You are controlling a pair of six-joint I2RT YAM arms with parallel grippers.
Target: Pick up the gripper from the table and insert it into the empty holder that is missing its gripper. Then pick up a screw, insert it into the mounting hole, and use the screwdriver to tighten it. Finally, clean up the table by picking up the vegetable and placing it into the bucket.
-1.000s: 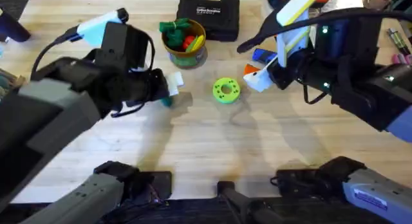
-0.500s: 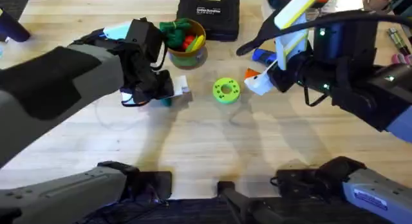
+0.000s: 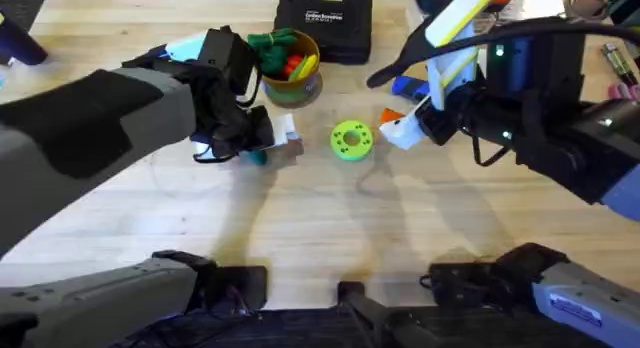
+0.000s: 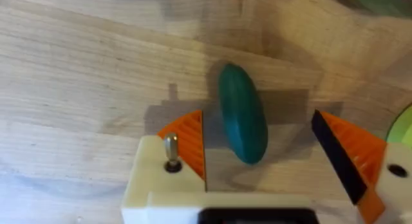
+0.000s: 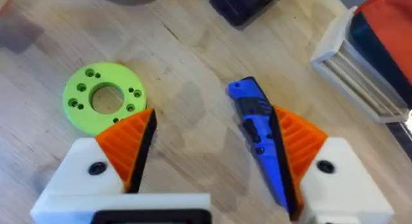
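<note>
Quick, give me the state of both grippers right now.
Left gripper: open, fingers either side of the dark green toy vegetable on the table, not yet closed on it.
Right gripper: open, blue screwdriver lying against one pad, not gripped.

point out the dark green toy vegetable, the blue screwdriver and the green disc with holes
dark green oblong toy vegetable point(image 4: 242, 121), left wrist view, middle of its body
blue pen-shaped screwdriver point(image 5: 257, 124), right wrist view, upper barrel
flat green round disc with holes point(image 3: 351, 140), overhead view, its ring face

Table point(image 4: 77, 69) seen as pale wood, visibly grained, matt. Vegetable point(image 4: 243, 121) smooth, slightly glossy plastic. Screwdriver point(image 5: 261, 137) glossy blue plastic. Pads point(image 5: 132, 143) ribbed orange plastic.
</note>
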